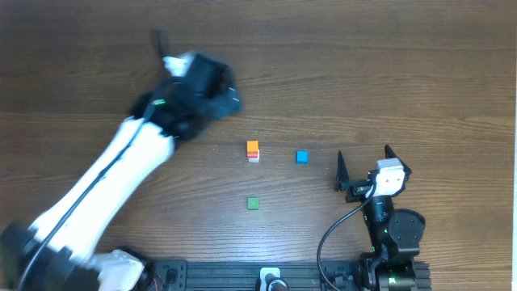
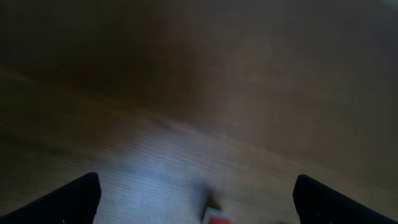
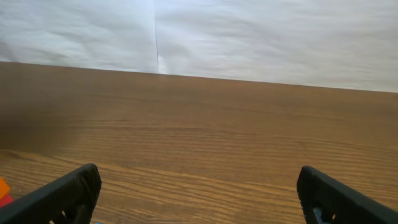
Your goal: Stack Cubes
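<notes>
Wood-grain desk (image 1: 420, 73) carries everything. Nearest the arm bases a green cube (image 1: 253, 203) lies alone. At its two o'clock the right claw (image 1: 363, 155) hangs spread wide, holding nothing. Farther on, an orange cube (image 1: 253, 146) sits on a red cube (image 1: 254, 156), at twelve o'clock from the green one. A blue cube (image 1: 302, 157) lies at the stack's three o'clock, apart. Farthest, toward the stack's ten o'clock, the left claw (image 2: 196, 180) gapes wide, empty.

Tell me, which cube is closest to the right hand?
The blue cube: it lies nearest the right hand, while the green cube and the orange cube sit farther from it.
</notes>
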You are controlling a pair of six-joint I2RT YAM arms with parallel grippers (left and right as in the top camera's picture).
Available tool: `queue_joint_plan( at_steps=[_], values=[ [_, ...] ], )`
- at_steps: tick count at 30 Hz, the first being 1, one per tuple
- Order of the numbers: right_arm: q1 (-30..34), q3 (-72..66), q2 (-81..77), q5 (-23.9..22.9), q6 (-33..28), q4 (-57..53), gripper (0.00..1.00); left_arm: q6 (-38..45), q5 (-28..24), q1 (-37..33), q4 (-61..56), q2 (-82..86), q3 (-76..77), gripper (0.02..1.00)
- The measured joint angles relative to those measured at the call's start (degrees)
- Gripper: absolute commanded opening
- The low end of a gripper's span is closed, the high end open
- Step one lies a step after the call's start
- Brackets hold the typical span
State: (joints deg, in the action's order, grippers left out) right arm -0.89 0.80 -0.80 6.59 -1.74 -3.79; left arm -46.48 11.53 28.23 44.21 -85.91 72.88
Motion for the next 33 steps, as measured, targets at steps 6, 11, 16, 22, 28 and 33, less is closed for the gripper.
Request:
queue_joint_plan(
  at_steps=[6, 11, 16, 22, 28, 33],
  values=[
    [0.0, 0.0, 0.0, 0.0, 0.1, 0.0, 0.993, 3.7, -0.1, -9.6, -10.9, 18.2, -13.8, 0.998],
    [0.0, 0.0, 0.0, 0.0, 0.0, 0.0, 0.991, 10.4, -0.3, -15.3, -17.8, 34.3, -27.5, 0.998],
    [0.0, 0.0, 0.0, 0.0, 0.0, 0.0, 0.993, 18.8, -3.7, -22.3, -25.7, 49.8, -40.6, 0.998],
    [0.0, 0.0, 0.1, 0.0, 0.0, 0.0, 0.993, 26.9, -7.1, -26.9, -30.0, 64.1, -50.8, 0.998],
    [0.0, 0.0, 0.1, 0.0, 0.0, 0.0, 0.991, 35.9, -8.0, -27.1, -31.8, 71.6, -51.7, 0.998],
    [0.0, 0.0, 0.1, 0.0, 0.0, 0.0, 0.993, 42.1, -8.2, -27.1, -33.3, 73.8, -51.7, 0.998]
  ],
)
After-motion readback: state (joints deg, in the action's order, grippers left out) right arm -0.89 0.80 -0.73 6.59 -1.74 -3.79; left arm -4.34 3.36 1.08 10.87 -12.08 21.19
